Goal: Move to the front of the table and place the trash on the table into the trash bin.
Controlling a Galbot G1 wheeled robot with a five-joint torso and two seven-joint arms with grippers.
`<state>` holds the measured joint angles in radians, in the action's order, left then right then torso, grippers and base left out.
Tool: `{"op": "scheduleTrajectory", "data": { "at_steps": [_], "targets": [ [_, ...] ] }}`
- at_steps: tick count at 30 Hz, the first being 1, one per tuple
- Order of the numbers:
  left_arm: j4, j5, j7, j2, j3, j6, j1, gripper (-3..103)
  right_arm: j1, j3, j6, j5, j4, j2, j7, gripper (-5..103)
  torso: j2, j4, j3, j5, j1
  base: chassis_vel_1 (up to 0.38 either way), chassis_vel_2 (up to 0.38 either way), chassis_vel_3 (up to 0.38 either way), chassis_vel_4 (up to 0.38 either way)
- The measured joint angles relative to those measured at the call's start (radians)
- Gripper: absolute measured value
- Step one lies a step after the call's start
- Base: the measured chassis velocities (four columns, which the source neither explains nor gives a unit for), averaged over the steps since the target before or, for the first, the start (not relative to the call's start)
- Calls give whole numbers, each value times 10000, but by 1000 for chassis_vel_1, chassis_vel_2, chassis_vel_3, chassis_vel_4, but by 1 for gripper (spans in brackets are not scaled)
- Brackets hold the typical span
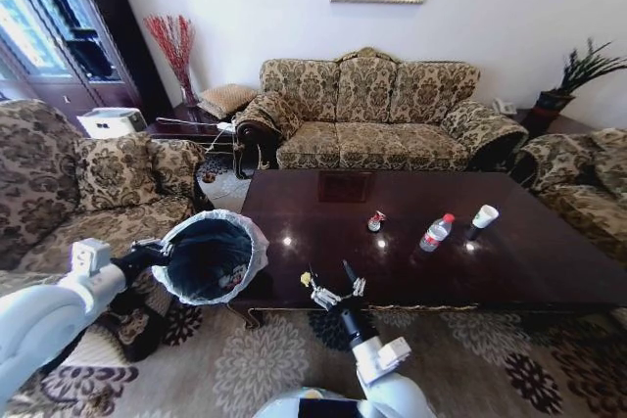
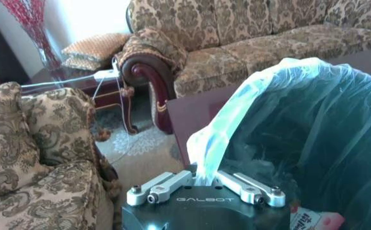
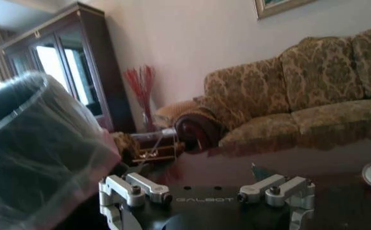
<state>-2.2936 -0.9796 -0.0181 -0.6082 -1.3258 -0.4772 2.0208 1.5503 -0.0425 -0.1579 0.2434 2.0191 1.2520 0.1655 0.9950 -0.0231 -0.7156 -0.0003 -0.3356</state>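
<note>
A Galbot G1 faces the near long edge of a glossy dark coffee table [image 1: 509,261] in a living room ringed by patterned sofas. Its left gripper [image 1: 160,250] is clamped on the ruffled white liner of the round black trash bin [image 1: 210,257], holding the tilted bin just off the table's near left corner; the left wrist view shows the fingers [image 2: 152,188] pinching the plastic at the rim, with a red-and-white wrapper [image 2: 313,221] lying inside. The right gripper [image 1: 331,284] hovers over the near edge of the tabletop, its fingers spread apart and holding nothing. Well apart from it, toward the middle of the tabletop, stand a small crushed red-and-white can [image 1: 375,221], a red-capped clear plastic bottle [image 1: 436,233], and a white paper cup [image 1: 483,217], in a loose row running toward the right end.
</note>
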Motion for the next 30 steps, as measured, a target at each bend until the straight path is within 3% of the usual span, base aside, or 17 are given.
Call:
{"op": "scheduleTrajectory", "data": {
  "at_steps": [6, 14, 20, 22, 30],
  "targets": [
    [4, 59, 41, -68, 11, 56, 20, 0, -853, 122, 293, -301, -1566, 420, 281, 100, -6, 5, -3, 4, -10, -32, 20, 18, -36],
    [-163, -78, 22, -182, 42, 70, 45, 0, -1559, 45, 379, -46, -3030, 776, -266, 100, 0, -5, 5, 0, 8, 0, 0, 0, 0],
    [-192, -70, 16, -170, 65, 68, 51, 0, -1815, 76, 477, -53, -3604, 1196, -559, 100, -1, 3, 2, 4, 0, 0, 0, 0, 0],
    [-209, -76, 16, -160, 46, 61, 78, 0, -1882, 72, 486, -110, -3798, 1298, -580, 100, -1, 0, 2, -12, 1, 0, 0, 0, 0],
    [-224, -97, 6, -128, -5, 55, 110, 0, -2071, 165, 480, -232, -4315, 1461, -746, 100, -1, -3, 3, -17, 2, 0, 0, 0, 0]
  ]
}}
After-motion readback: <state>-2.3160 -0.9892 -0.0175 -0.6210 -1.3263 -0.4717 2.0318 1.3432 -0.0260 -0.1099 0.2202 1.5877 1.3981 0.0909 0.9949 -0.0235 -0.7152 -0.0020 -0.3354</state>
